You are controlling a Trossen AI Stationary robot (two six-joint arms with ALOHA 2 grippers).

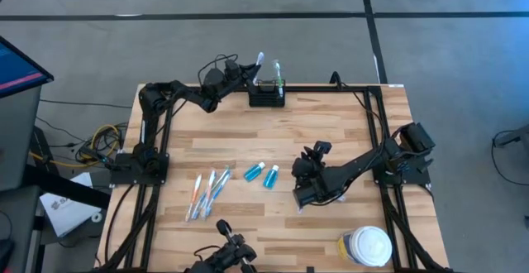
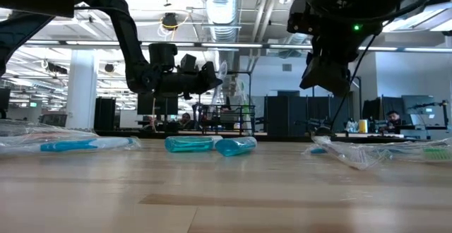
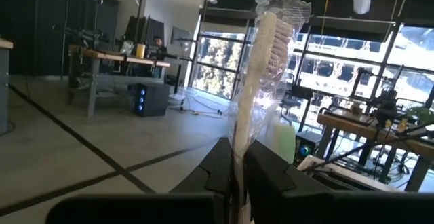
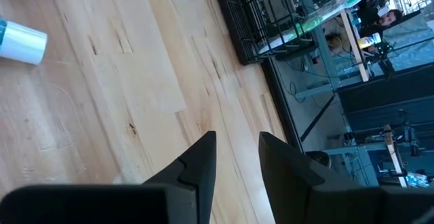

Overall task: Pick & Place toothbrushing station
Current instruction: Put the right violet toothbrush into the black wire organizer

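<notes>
- Caddy (image 1: 267, 96): just beside left gripper (image 1: 248, 70), at the tabletop's far edge; likely light, stiff wire; grip its rim.
- Left gripper clenched on a wrapped toothbrush (image 3: 261, 75).
- Right gripper (image 4: 237, 159) released, empty.

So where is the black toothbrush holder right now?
In the high view, the black holder sits at the table's far edge, centre, just right of the left gripper, one wrapped toothbrush already standing in it.

Two blue bottles (image 2: 210, 145) flat on the wooden table (image 2: 226, 190).
</notes>
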